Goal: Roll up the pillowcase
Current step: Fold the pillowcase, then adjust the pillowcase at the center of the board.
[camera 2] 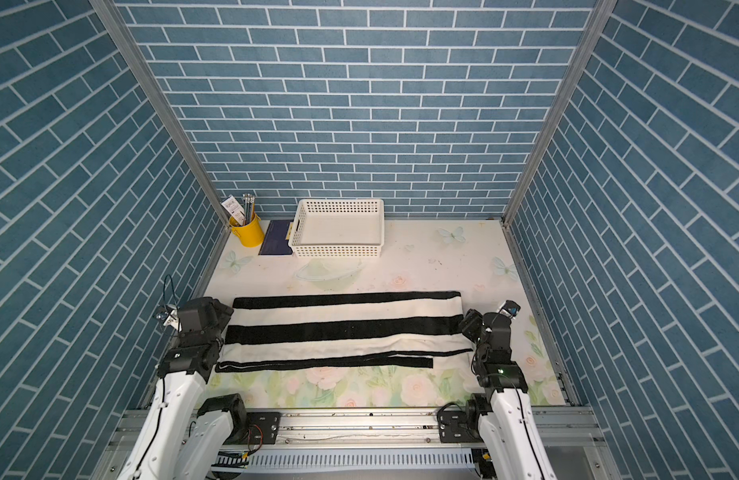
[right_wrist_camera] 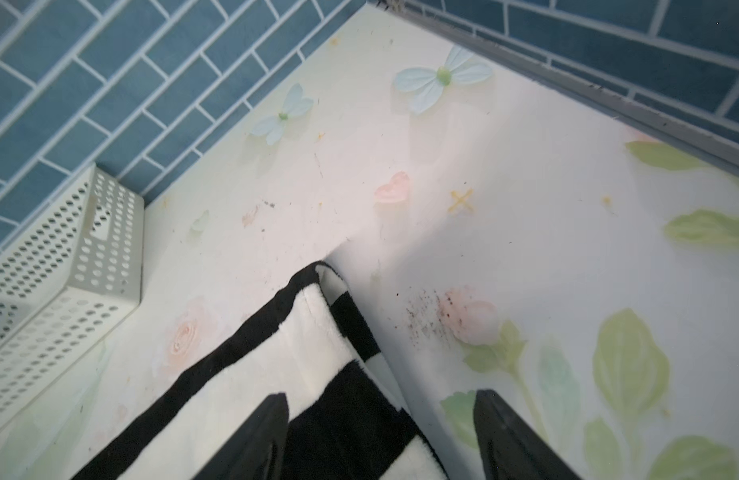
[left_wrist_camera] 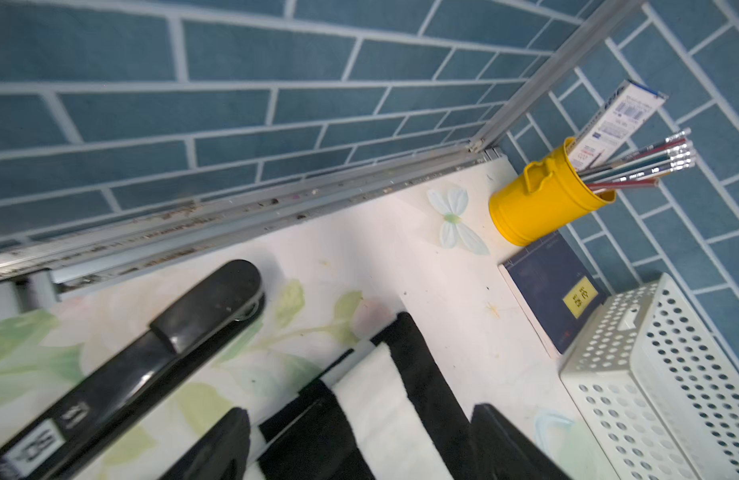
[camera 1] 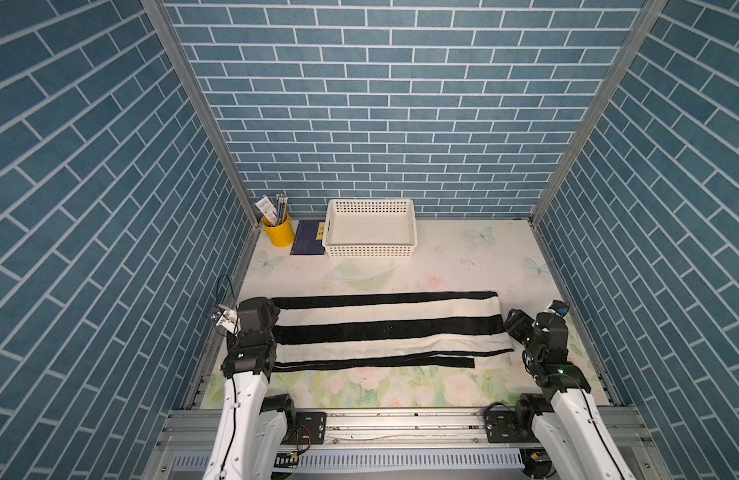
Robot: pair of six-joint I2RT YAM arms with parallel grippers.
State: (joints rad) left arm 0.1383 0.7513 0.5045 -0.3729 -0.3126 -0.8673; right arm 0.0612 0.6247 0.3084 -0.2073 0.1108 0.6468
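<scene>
Left gripper (left_wrist_camera: pixel 359 411): spread, empty.
Right gripper (right_wrist_camera: pixel 380 397): spread, empty.
Pillowcase (camera 1: pixel 388 328) risk: uneven grabs could roll it crooked.

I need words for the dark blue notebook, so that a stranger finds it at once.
Look at the far edge of the table, under the blue brick wall. A yellow pencil cup stands near a white perforated basket. The notebook lies flat between them, the only dark blue thing, bearing a small yellow label.
</scene>
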